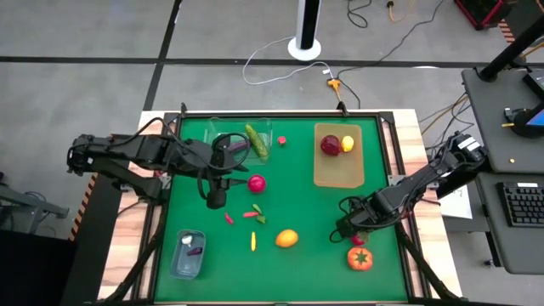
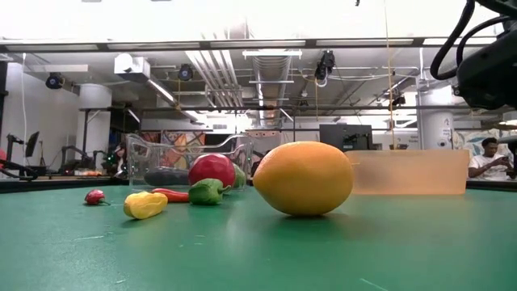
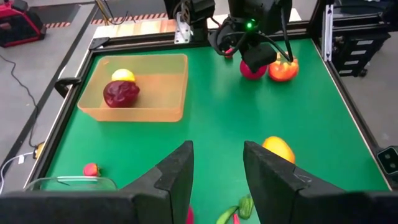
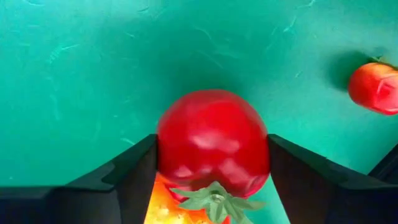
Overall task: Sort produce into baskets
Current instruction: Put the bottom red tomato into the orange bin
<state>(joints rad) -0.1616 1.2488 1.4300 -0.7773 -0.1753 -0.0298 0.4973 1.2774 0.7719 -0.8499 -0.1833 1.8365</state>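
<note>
Near the table's left front corner the bluish-grey tub (image 1: 188, 254) is sitting with a couple of small pieces lying inside it. The left gripper (image 1: 216, 200) is hanging over the left half of the green table (image 1: 297, 195), just in front of the clear tub (image 1: 223, 136), and its fingers (image 3: 177, 177) are standing apart with nothing between them. The clear tub is resting against the back edge, left of centre, with a green cucumber (image 1: 257, 141) lying in it. A round red fruit (image 1: 257, 183) is sitting just right of the left gripper, and a tiny red piece (image 1: 281, 141) is lying near the back edge beside the clear tub. Toward the middle, small chillies (image 1: 253, 214) in red and green are lying scattered, a little yellow piece (image 1: 252, 241) is lying in front of them, and an orange fruit (image 1: 287, 239) is resting just to its right. The tan plastic bin (image 1: 338, 174) is sitting by the back edge, right of centre, holding a dark red fruit (image 1: 330, 144) and a yellow fruit (image 1: 347, 144) touching each other. The right gripper (image 1: 358, 235) is reaching low over the right front part of the table, its fingers (image 4: 134, 171) closing on either side of a red tomato (image 4: 212, 143). An orange-red tomato (image 1: 359, 257) is sitting just in front of it, close to the front edge.
</note>
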